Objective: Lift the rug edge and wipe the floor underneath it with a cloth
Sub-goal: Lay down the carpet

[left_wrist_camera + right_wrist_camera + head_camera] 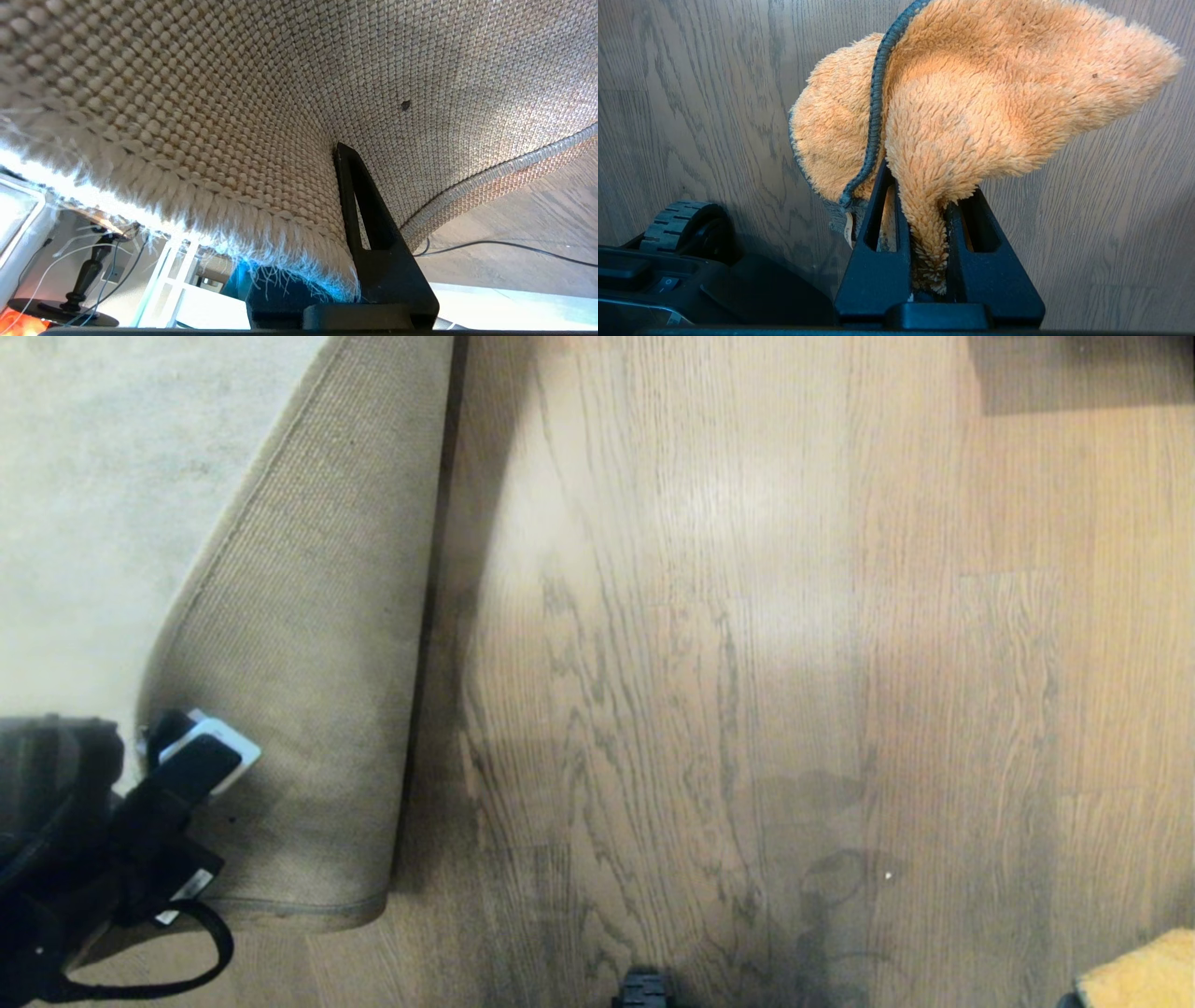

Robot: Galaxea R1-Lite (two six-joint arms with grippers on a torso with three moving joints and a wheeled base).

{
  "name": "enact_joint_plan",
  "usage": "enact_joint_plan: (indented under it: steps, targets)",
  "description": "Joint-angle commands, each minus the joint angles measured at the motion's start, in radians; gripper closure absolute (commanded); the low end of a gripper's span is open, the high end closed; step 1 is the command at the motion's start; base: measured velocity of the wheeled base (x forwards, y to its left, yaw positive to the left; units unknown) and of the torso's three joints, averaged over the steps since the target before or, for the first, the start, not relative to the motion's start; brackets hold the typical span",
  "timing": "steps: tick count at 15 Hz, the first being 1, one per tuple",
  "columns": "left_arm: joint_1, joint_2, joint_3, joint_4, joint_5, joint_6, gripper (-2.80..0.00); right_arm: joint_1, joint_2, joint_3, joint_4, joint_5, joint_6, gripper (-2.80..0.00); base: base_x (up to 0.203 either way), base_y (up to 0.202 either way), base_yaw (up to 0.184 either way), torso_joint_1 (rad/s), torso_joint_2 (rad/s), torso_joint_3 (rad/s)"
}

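Brown wood-grain plank floor fills the frame. At left, one light grey rug edge, tan backing up, is pinched by the left gripper. One fluffy orange cloth is clamped by the right gripper, lower right.

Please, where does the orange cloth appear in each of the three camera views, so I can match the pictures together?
Head view: the cloth shows only as an orange patch at the bottom right corner, cut by the picture's edge.
Left wrist view: not in it; the rug's woven backing fills that picture.
Right wrist view: it fills the upper middle, pinched by the right gripper.
Shared landmark: the wood-grain floor shows in all three views.
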Motion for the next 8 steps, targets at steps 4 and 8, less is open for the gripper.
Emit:
enact_joint_plan:
  steps: [4, 8]
  targets:
    - [0.0, -0.001, -0.004, -0.003, 0.001, 0.0, 0.0, 0.001, 0.002, 0.0, 0.0, 0.001, -0.001, 0.0, 0.0, 0.0, 0.0, 0.0, 0.0, 0.0]
    - [-0.011, 0.009, -0.002, -0.034, -0.004, 0.002, 0.0, 0.001, 0.002, 0.0, 0.0, 0.001, -0.001, 0.0, 0.0, 0.0, 0.0, 0.0, 0.0, 0.0]
